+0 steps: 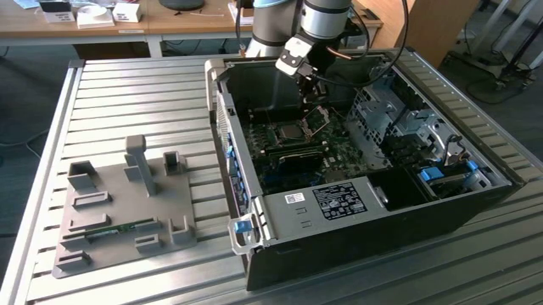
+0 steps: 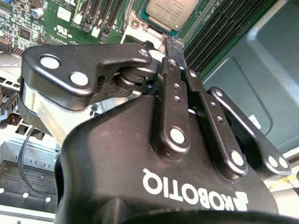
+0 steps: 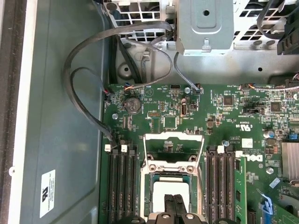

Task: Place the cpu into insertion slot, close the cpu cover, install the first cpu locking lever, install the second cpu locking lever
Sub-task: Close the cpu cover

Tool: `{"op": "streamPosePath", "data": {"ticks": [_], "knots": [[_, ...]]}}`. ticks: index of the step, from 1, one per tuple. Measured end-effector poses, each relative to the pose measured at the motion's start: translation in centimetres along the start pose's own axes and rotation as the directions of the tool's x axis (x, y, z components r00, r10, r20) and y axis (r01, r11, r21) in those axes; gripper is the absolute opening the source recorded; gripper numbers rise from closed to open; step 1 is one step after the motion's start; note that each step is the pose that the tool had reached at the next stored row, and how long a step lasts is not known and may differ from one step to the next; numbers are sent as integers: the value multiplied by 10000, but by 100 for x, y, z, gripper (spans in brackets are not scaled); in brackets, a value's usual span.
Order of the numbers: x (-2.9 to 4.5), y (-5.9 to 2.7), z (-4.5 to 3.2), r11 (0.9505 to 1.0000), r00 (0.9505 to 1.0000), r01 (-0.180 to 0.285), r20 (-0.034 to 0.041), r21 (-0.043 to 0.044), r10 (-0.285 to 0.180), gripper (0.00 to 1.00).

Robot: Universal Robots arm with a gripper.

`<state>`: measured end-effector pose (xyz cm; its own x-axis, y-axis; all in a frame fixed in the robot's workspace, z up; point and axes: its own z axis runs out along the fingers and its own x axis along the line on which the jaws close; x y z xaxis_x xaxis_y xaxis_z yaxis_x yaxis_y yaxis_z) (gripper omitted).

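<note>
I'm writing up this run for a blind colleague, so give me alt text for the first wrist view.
The cpu sits in the insertion slot of a green motherboard, with the gripper over it, jaws together. The cpu cover stands open at the slot's edge, and black memory slots run along either side.

One cpu (image 2: pixel 172 10), one cpu cover (image 3: pixel 174 136), one case (image 1: pixel 382 232).

Raised cpu cover (image 3: pixel 174 136) by insertion slot (image 3: pixel 170 168), memory slots (image 3: pixel 219 182) seemingly close
</note>
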<state>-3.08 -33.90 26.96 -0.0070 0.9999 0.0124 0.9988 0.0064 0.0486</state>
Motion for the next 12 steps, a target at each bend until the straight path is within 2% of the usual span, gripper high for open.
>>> {"op": "streamPosePath", "data": {"ticks": [12], "knots": [[7, 75, 6, 10000, 10000, 0, 1, 0, 0, 11]]}}
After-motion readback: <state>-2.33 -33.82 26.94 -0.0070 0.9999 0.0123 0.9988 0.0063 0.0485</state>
